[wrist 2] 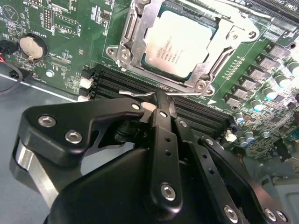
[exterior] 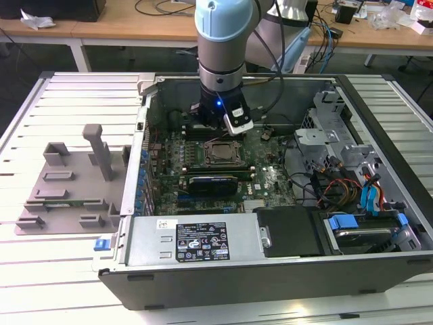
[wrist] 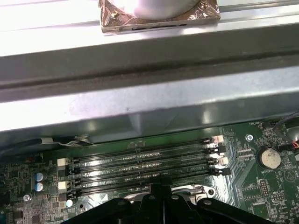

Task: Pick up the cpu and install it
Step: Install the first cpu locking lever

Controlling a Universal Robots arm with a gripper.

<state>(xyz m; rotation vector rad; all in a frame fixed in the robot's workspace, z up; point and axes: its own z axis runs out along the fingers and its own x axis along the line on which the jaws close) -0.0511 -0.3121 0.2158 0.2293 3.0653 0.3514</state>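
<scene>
The cpu (wrist 2: 180, 44), a flat square chip with a silver-grey top, lies inside the metal socket frame (wrist 2: 135, 37) on the green motherboard. In the exterior view the cpu (exterior: 220, 154) sits mid-board, just in front of the arm's wrist (exterior: 220, 101). My gripper (wrist 2: 161, 100) hangs low over the black memory slots (wrist: 140, 163), right beside the socket's edge and its thin wire lever (wrist 2: 140, 93). Its black fingers are shut together with nothing between them. In the first wrist view the gripper (wrist: 161, 189) points at the slots.
The open computer case (exterior: 379, 128) surrounds the board, and its metal wall (wrist: 140, 93) is close behind the slots. A coin battery (wrist 2: 32, 45), cables and a drive cage (exterior: 325, 115) lie nearby. A grey fixture tray (exterior: 67, 183) rests on the table at the exterior view's left.
</scene>
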